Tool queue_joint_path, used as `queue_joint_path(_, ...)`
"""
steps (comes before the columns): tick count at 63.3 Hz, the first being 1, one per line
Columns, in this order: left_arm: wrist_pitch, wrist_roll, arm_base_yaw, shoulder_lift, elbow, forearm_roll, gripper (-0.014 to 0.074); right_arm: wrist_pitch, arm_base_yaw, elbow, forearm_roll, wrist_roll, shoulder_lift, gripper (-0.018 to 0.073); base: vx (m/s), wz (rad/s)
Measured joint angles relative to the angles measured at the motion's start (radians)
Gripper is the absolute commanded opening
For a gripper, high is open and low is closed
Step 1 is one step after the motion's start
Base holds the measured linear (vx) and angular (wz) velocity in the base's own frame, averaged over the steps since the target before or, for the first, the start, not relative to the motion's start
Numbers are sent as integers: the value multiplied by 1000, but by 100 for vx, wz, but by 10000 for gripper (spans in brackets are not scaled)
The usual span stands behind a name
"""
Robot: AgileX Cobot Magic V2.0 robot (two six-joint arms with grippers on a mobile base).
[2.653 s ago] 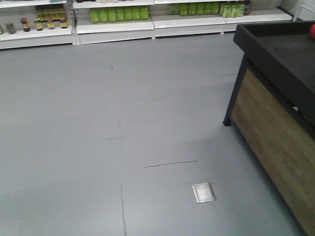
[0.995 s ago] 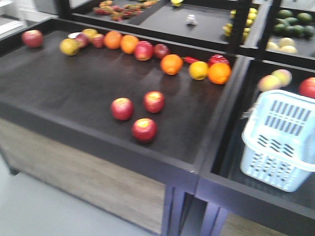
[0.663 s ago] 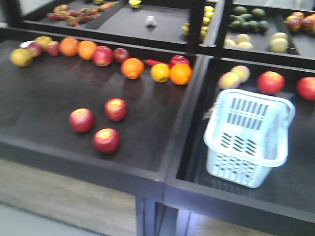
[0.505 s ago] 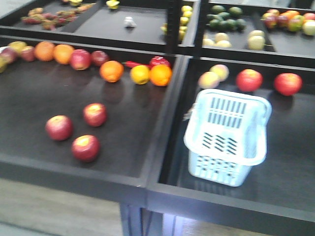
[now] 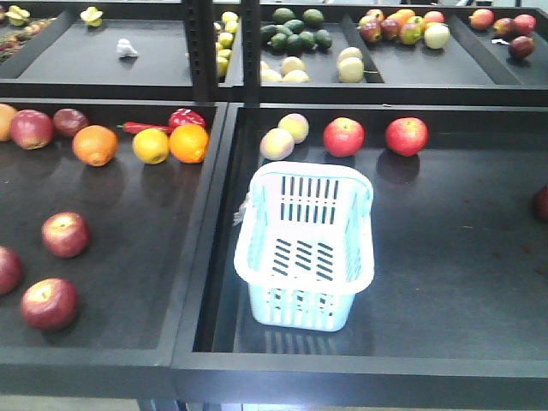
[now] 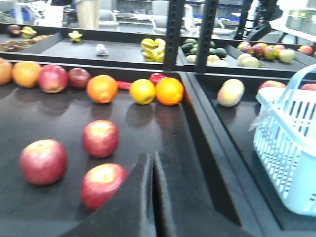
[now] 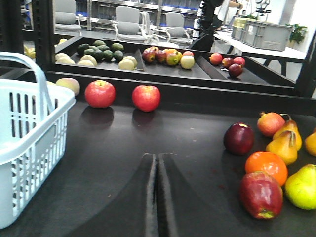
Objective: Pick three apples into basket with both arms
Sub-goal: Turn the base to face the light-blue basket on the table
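Note:
Three red apples lie in the left tray: one (image 5: 66, 234), one (image 5: 49, 303) nearer the front, and one (image 5: 4, 270) cut off by the left edge. The left wrist view shows them as a group (image 6: 100, 138), (image 6: 43, 161), (image 6: 102, 183). My left gripper (image 6: 152, 157) is shut and empty, just right of the nearest apple. The pale blue basket (image 5: 257, 272) stands empty in the right tray, also seen from the left wrist (image 6: 289, 148) and the right wrist (image 7: 24, 143). My right gripper (image 7: 157, 156) is shut and empty, to the right of the basket. Neither arm shows in the front view.
A raised black divider (image 5: 210, 223) separates the two trays. Oranges (image 5: 94, 145) and a lemon (image 5: 151, 145) line the left tray's back. Two red apples (image 5: 343, 136), (image 5: 406, 135) sit behind the basket. Pears, an orange (image 7: 266, 167) and dark apples lie to the right.
The front view has swung from bare floor onto the fruit stand. The apples now appear nearer its left edge and the basket near the centre, but they have not moved on the stand.

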Motion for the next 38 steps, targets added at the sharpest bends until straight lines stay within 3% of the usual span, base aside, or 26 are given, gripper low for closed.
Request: queue_joint_path(38, 0, 0, 0, 0, 0, 0, -6, 0, 0, 0, 0, 0, 0, -9, 7, -7)
